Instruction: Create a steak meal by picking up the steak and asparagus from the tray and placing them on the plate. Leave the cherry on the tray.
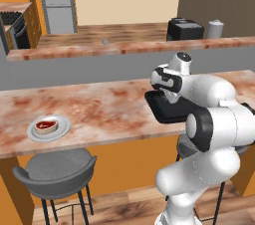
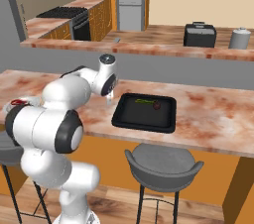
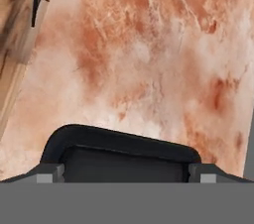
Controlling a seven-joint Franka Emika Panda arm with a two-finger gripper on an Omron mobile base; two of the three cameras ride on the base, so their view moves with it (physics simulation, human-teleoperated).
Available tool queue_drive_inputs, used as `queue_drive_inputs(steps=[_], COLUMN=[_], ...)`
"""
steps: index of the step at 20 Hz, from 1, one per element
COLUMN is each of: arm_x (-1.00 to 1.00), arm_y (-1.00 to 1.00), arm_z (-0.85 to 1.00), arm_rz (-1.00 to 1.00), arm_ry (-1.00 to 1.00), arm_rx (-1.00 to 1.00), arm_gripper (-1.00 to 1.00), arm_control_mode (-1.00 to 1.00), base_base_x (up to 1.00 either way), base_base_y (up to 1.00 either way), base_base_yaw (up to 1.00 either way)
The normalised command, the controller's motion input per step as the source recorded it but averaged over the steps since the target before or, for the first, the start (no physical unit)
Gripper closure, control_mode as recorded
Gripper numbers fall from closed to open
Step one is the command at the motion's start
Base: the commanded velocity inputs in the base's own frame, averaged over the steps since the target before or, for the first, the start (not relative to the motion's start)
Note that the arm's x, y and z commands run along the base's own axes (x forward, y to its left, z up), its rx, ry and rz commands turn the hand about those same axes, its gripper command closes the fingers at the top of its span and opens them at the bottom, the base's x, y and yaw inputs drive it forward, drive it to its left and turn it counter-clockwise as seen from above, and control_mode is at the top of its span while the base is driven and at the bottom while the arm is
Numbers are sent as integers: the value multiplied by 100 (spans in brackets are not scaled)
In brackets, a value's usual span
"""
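Kitchen counter (image 2: 208, 114), marbled reddish stone, carried a black tray (image 2: 145, 112) as the reference point, with two grey stools (image 2: 163, 166) below its front edge. On the tray lay the asparagus (image 2: 144, 101) toward the back and the cherry (image 2: 156, 105) just beside it; the plate (image 1: 48, 128) stood well apart from the tray along the counter, with the steak (image 1: 46, 125) resting on it. Gripper (image 2: 109, 100) hung just beside the tray's near end, above bare counter, jaws spread wide and holding nothing.
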Motion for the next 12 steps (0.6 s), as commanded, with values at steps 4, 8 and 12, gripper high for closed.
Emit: queue_drive_inputs(steps=[4,8,12], arm_x=[31,25,25], arm_y=[-84,-54,-43], arm_z=[-21,-31,-41], arm_rz=[25,22,24], arm_ry=[2,1,0], arm_rx=[-14,-16,-12], arm_gripper=[-100,-100,-100], arm_control_mode=[-100,-100,-100], base_base_x=[0,0,0], base_base_y=[0,0,0], base_base_yaw=[0,0,0])
